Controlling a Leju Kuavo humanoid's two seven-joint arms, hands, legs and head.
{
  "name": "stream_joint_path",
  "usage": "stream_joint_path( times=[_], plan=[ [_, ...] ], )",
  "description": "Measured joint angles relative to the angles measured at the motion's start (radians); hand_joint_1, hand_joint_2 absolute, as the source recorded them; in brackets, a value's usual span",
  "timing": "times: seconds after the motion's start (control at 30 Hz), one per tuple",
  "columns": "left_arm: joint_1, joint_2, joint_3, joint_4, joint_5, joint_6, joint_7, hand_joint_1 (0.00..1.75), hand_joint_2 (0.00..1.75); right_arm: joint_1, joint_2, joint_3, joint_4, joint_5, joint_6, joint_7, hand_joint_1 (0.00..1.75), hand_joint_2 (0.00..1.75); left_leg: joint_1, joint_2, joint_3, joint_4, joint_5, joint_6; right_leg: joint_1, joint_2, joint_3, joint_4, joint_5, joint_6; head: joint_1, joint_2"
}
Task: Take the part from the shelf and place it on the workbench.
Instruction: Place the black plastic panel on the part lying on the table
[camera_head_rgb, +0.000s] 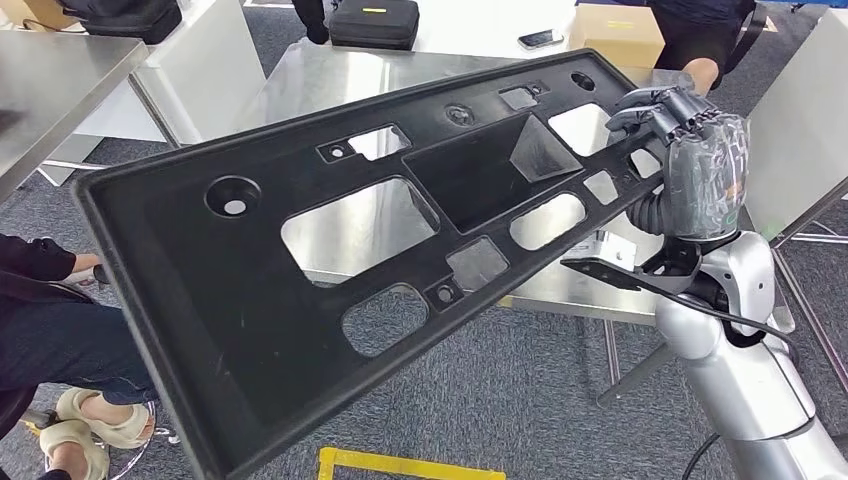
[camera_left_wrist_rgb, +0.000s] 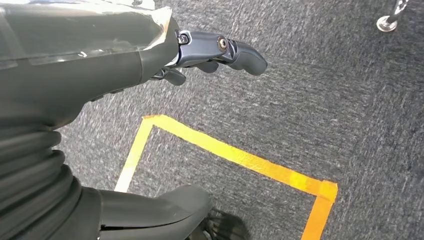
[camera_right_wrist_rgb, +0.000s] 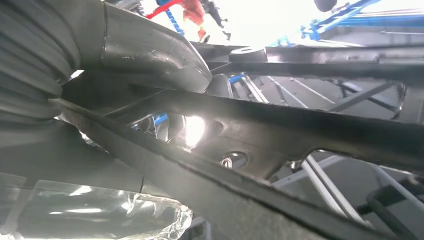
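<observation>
The part (camera_head_rgb: 250, 290) is a long black plastic panel with several cut-outs, held tilted in the air and spanning most of the head view. My right hand (camera_head_rgb: 690, 150) grips its far right end, fingers curled over the upper edge. In the right wrist view the panel's ribs (camera_right_wrist_rgb: 300, 130) run close past the camera and my right hand (camera_right_wrist_rgb: 150, 50) wraps around them. The steel workbench (camera_head_rgb: 330, 80) stands just beyond the panel. My left hand (camera_left_wrist_rgb: 150, 60) hangs over the carpet, its fingers (camera_left_wrist_rgb: 240, 52) apart and holding nothing.
On a white table behind the workbench lie a black case (camera_head_rgb: 373, 22), a phone (camera_head_rgb: 540, 39) and a cardboard box (camera_head_rgb: 615, 32). A person (camera_head_rgb: 50, 330) sits at the left and another person (camera_head_rgb: 700, 40) sits behind the bench. Yellow floor tape (camera_left_wrist_rgb: 240, 157) marks the carpet. Another steel table (camera_head_rgb: 60, 80) stands at the left.
</observation>
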Motion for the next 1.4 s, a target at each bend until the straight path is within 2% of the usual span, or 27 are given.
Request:
stream_joint_path(
  times=[0.03,0.07,0.1,0.13,0.2,0.23,0.27,0.3,0.37,0.5,0.77,0.87,0.9,0.93,1.0,1.03,1.07,1.1,1.13,1.17,1.2,1.23,1.27,1.33,1.4],
  plan=[
    [0.000,0.000,0.000,0.000,0.000,0.000,0.000,0.00,1.75,0.001,0.001,0.000,0.000,0.001,-0.001,0.000,1.75,1.75,0.004,0.016,-0.033,0.069,-0.031,-0.005,0.001,-0.007,0.000,0.000,-0.001,-0.003,-0.003,0.000],
    [0.000,0.000,0.000,0.000,0.000,0.000,0.000,0.00,1.75,0.004,0.002,0.000,0.000,0.001,-0.002,0.002,1.75,1.75,0.007,0.023,-0.060,0.123,-0.049,-0.008,0.002,-0.013,0.000,0.000,-0.001,-0.004,-0.003,0.000],
    [0.000,0.000,0.000,0.000,0.000,0.000,0.000,0.00,1.75,0.007,0.002,-0.001,0.000,0.001,-0.004,0.004,1.75,1.75,0.010,0.027,-0.071,0.147,-0.050,-0.011,0.002,-0.017,0.000,0.000,-0.001,-0.003,-0.004,0.000],
    [0.001,0.000,0.000,0.000,0.000,0.000,0.000,0.00,1.75,0.010,0.002,-0.002,0.000,0.000,-0.006,0.005,1.75,1.75,0.014,0.028,-0.062,0.129,-0.032,-0.013,0.001,-0.021,0.001,0.001,-0.002,-0.003,-0.004,0.000],
    [0.001,0.002,0.000,0.000,0.000,0.001,0.001,0.00,1.75,0.016,0.002,-0.009,0.000,-0.006,-0.016,0.006,1.75,1.75,0.019,0.035,0.006,0.003,0.027,-0.015,-0.001,-0.026,0.003,0.002,-0.004,0.002,-0.004,0.000],
    [0.001,0.002,0.000,0.000,0.000,0.002,0.001,0.00,1.75,0.018,0.001,-0.014,0.000,-0.012,-0.022,0.004,1.75,1.75,0.019,0.038,0.042,-0.060,0.046,-0.014,0.002,-0.028,0.003,0.003,-0.007,0.006,-0.005,0.000],
    [0.001,0.002,0.000,0.001,0.000,0.002,0.002,0.00,1.75,0.020,-0.001,-0.019,0.000,-0.017,-0.028,0.002,1.75,1.75,0.019,0.040,0.067,-0.103,0.056,-0.011,0.005,-0.029,0.003,0.005,-0.009,0.011,-0.004,0.000],
    [0.001,0.002,0.000,0.001,0.001,0.002,0.002,0.00,1.75,0.023,-0.005,-0.025,0.000,-0.022,-0.033,-0.002,1.75,1.75,0.018,0.040,0.077,-0.121,0.056,-0.008,0.011,-0.030,0.002,0.006,-0.011,0.014,-0.003,0.000],
    [0.001,0.001,0.000,0.001,0.002,0.002,0.002,0.00,1.75,0.029,-0.014,-0.036,0.000,-0.029,-0.039,-0.007,1.75,1.75,0.013,0.034,0.079,-0.123,0.058,-0.002,0.016,-0.031,0.003,0.004,-0.011,0.017,-0.001,0.000],
    [0.001,0.002,0.000,0.001,0.004,0.003,0.002,0.00,1.75,0.037,-0.025,-0.049,0.000,-0.035,-0.041,-0.010,1.75,1.75,0.004,0.030,0.080,-0.122,0.057,0.008,0.013,-0.034,0.010,-0.008,-0.007,0.023,-0.001,0.000],
    [0.002,0.004,0.000,0.001,0.004,0.007,0.002,0.00,1.75,0.038,-0.035,-0.068,0.001,-0.047,-0.041,-0.013,1.75,1.75,-0.013,0.029,0.079,-0.121,0.050,0.038,-0.002,-0.034,0.015,-0.018,0.000,0.055,-0.002,0.000],
    [0.002,0.006,0.000,0.001,0.004,0.009,0.003,0.00,1.75,0.039,-0.038,-0.072,0.003,-0.048,-0.041,-0.013,1.75,1.75,-0.011,0.026,0.085,-0.131,0.051,0.053,-0.006,-0.032,0.017,-0.005,0.005,0.071,-0.002,0.000],
    [0.001,0.007,0.000,0.001,0.004,0.009,0.003,0.00,1.75,0.038,-0.040,-0.074,0.003,-0.048,-0.041,-0.013,1.75,1.75,-0.008,0.024,0.089,-0.134,0.049,0.060,-0.007,-0.028,0.007,0.013,-0.004,0.070,0.000,0.000],
    [0.001,0.007,0.000,0.001,0.004,0.010,0.003,0.00,1.75,0.037,-0.042,-0.076,0.003,-0.048,-0.041,-0.014,1.75,1.75,-0.005,0.021,0.094,-0.136,0.046,0.065,-0.007,-0.023,-0.012,0.048,-0.022,0.064,0.003,0.000],
    [0.001,0.007,0.000,0.001,0.004,0.010,0.003,0.00,1.75,0.038,-0.044,-0.078,0.005,-0.048,-0.041,-0.016,1.75,1.75,-0.003,0.015,0.099,-0.138,0.037,0.071,-0.006,-0.011,-0.083,0.178,-0.069,0.055,0.007,0.000],
    [0.002,0.007,0.000,0.001,0.005,0.011,0.003,0.00,1.75,0.041,-0.045,-0.079,0.006,-0.048,-0.041,-0.016,1.75,1.75,-0.002,0.014,0.103,-0.138,0.034,0.070,-0.005,-0.008,-0.121,0.243,-0.087,0.055,0.008,0.000],
    [0.002,0.006,0.000,0.001,0.005,0.011,0.003,0.00,1.75,0.043,-0.045,-0.080,0.008,-0.048,-0.042,-0.016,1.75,1.75,-0.003,0.012,0.108,-0.137,0.030,0.069,-0.004,-0.005,-0.147,0.280,-0.094,0.058,0.008,0.000],
    [0.002,0.006,0.000,0.001,0.006,0.012,0.003,0.00,1.75,0.045,-0.045,-0.080,0.010,-0.049,-0.041,-0.016,1.75,1.75,-0.002,0.010,0.115,-0.137,0.026,0.066,-0.003,-0.004,-0.153,0.277,-0.085,0.064,0.009,0.000],
    [0.003,0.006,0.000,0.001,0.007,0.012,0.003,0.00,1.75,0.046,-0.045,-0.080,0.012,-0.049,-0.041,-0.016,1.75,1.75,-0.001,0.008,0.124,-0.137,0.021,0.062,-0.004,-0.004,-0.138,0.232,-0.060,0.072,0.008,0.000],
    [0.003,0.006,0.000,0.001,0.008,0.012,0.003,0.00,1.75,0.047,-0.046,-0.081,0.013,-0.049,-0.041,-0.016,1.75,1.75,0.000,0.007,0.134,-0.137,0.014,0.056,-0.005,-0.004,-0.108,0.158,-0.024,0.081,0.009,0.000],
    [0.003,0.006,0.000,0.001,0.008,0.012,0.003,0.00,1.75,0.047,-0.046,-0.081,0.014,-0.049,-0.042,-0.016,1.75,1.75,0.000,0.005,0.143,-0.136,0.007,0.049,-0.005,-0.004,-0.081,0.089,0.003,0.083,0.010,0.000],
    [0.003,0.006,0.000,0.001,0.009,0.013,0.003,0.00,1.75,0.048,-0.046,-0.081,0.016,-0.049,-0.042,-0.016,1.75,1.75,0.000,0.005,0.149,-0.137,0.001,0.040,-0.002,-0.005,-0.059,0.036,0.016,0.075,0.010,0.000],
    [0.003,0.006,0.000,0.001,0.009,0.013,0.004,0.00,1.75,0.049,-0.046,-0.082,0.017,-0.049,-0.042,-0.017,1.75,1.75,0.000,0.005,0.153,-0.138,-0.005,0.032,0.002,-0.006,-0.046,0.007,0.019,0.063,0.010,0.000],
    [0.004,0.005,0.000,0.001,0.011,0.015,0.004,0.00,1.75,0.050,-0.046,-0.083,0.018,-0.046,-0.043,-0.017,1.75,1.75,0.001,0.007,0.161,-0.135,-0.011,0.019,0.007,-0.005,-0.032,0.002,0.005,0.030,0.010,0.000],
    [0.002,0.005,0.000,0.001,0.014,0.015,0.004,0.00,1.75,0.050,-0.046,-0.085,0.019,-0.040,-0.042,-0.017,1.75,1.75,0.003,0.014,0.145,-0.091,0.000,0.009,0.002,-0.001,-0.007,-0.002,-0.005,0.009,0.009,0.000]
  ],
)
